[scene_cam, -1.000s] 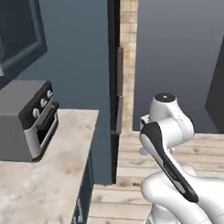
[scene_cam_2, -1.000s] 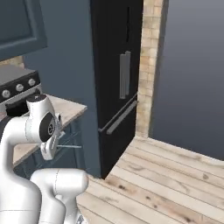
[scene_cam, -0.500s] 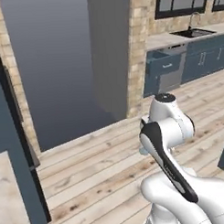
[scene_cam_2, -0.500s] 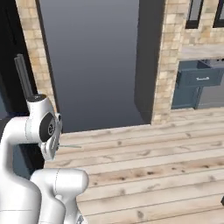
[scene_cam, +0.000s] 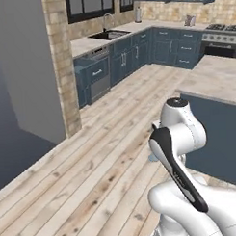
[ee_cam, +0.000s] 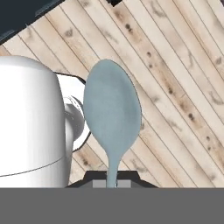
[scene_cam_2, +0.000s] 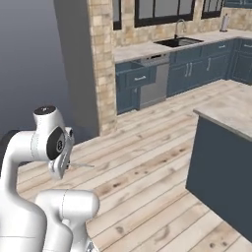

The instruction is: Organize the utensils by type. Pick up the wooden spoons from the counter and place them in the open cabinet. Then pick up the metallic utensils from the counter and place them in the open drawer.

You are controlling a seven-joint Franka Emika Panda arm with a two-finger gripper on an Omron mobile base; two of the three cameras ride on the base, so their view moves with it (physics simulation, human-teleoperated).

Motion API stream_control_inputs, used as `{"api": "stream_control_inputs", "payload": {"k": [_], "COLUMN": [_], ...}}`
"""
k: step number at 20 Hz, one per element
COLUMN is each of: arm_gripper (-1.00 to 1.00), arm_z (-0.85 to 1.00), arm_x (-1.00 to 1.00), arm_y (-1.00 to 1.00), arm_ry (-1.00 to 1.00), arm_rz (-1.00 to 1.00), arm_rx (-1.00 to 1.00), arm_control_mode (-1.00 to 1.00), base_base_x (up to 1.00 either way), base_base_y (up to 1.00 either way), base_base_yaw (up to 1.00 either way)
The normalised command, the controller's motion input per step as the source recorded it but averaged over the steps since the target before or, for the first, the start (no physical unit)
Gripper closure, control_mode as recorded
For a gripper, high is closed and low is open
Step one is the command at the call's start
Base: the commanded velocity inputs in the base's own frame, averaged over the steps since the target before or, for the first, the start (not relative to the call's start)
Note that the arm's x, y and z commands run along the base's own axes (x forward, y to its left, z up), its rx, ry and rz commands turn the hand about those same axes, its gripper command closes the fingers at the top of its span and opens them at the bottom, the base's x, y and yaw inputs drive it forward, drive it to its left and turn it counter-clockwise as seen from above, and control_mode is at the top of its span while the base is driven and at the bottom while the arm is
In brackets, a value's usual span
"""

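Underfoot, a pale plank floor (scene_cam: pixel 93 178) runs toward a far wall of blue cabinets (scene_cam: pixel 132 54) under a beige bench (scene_cam_2: pixel 147 48) with a sink (scene_cam_2: pixel 178 42) below dark windows. Nearer stands a blue island (scene_cam_2: pixel 221 172) with a marbled top, just right of the arm. A brick pillar (scene_cam: pixel 62 64) rises at the left. Smallest is the pale silver-blue spoon (ee_cam: pixel 112 113), its bowl standing up over the planks while its thin handle runs down into the gripper (ee_cam: pixel 112 183), whose tips are pinched together on it. From the right base camera the spoon shows as a thin sliver beside the arm.
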Motion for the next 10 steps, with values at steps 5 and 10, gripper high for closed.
{"api": "stream_control_inputs", "payload": {"k": [5, 10], "arm_gripper": [1.00, 1.00], "arm_z": [0.00, 0.00], "arm_x": [0.00, 0.00], "arm_y": [0.00, 0.00], "arm_ry": [0.00, 0.00], "arm_rz": [0.00, 0.00], "arm_rx": [0.00, 0.00], "arm_control_mode": [1.00, 1.00], "base_base_x": [0.88, 0.85], "base_base_y": [0.24, 0.17], "base_base_yaw": [-0.31, -0.35]}}
